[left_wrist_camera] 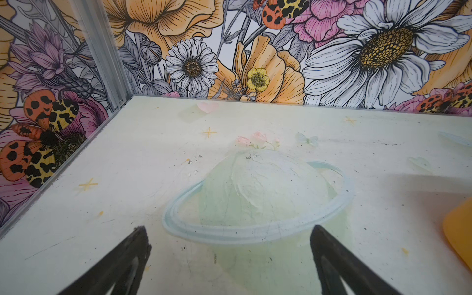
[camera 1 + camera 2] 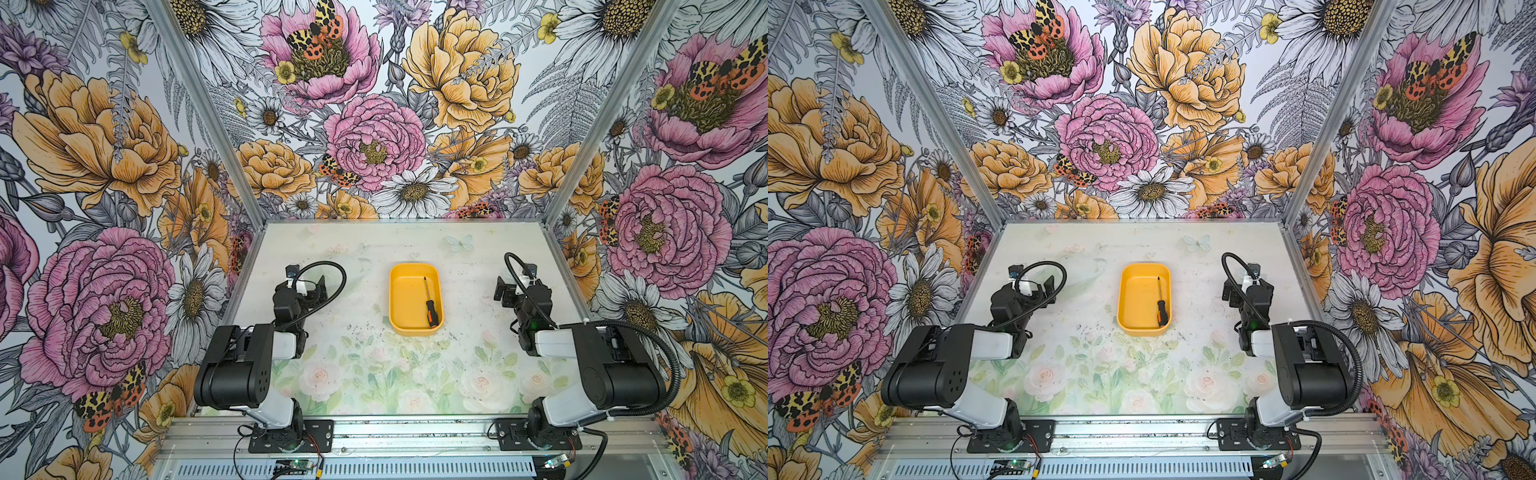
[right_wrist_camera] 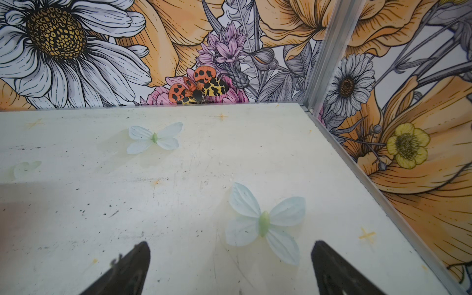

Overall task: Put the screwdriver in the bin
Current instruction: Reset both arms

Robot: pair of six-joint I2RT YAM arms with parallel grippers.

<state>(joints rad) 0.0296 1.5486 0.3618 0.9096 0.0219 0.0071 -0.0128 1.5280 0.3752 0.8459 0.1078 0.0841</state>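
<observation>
In both top views the yellow-orange bin sits mid-table, long side running front to back. The screwdriver lies inside it along the right wall, orange-and-black handle toward the front and thin shaft pointing to the back. My left gripper rests left of the bin, open and empty over the printed mat. To the bin's right, my right gripper is also open, with only bare mat between its fingers. A corner of the bin shows in the left wrist view.
The table mat carries pale flower, butterfly and planet prints that lie flat. Flowered walls with aluminium posts close in the left, back and right sides. Both arm bases are bolted to the front rail.
</observation>
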